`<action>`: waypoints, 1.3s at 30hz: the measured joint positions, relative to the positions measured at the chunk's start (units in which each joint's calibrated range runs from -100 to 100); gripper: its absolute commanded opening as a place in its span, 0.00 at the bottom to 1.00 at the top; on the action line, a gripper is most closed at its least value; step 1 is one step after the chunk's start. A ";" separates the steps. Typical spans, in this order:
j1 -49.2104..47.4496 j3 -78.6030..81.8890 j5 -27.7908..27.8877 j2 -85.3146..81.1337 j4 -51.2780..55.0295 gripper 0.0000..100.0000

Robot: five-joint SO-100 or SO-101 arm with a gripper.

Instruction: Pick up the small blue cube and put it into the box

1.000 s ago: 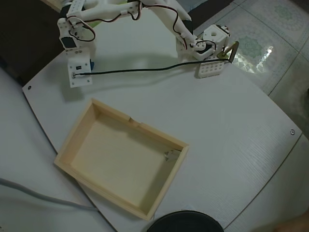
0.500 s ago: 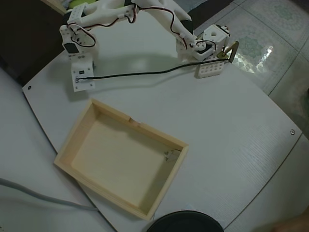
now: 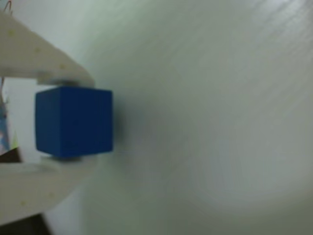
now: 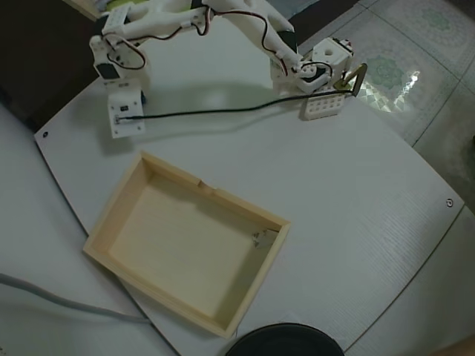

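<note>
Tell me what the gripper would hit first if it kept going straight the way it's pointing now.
Probably the white tabletop. In the wrist view the gripper holds the small blue cube between its fingers, and only bare table surface lies beyond it. The cube would likely touch first, though depth is unclear.

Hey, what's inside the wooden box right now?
The box holds no cube; only its bare pale bottom and a small pale scrap in one corner show. The cube sits between the claw fingers, over the white table. Nothing hides the box's bottom.
</note>
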 measured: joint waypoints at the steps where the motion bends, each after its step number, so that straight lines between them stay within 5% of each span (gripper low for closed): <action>1: -0.15 -0.63 0.05 -1.27 1.02 0.06; 22: -8.47 -6.97 0.05 -35.46 20.98 0.06; 39: -26.31 8.33 1.47 -66.27 21.92 0.08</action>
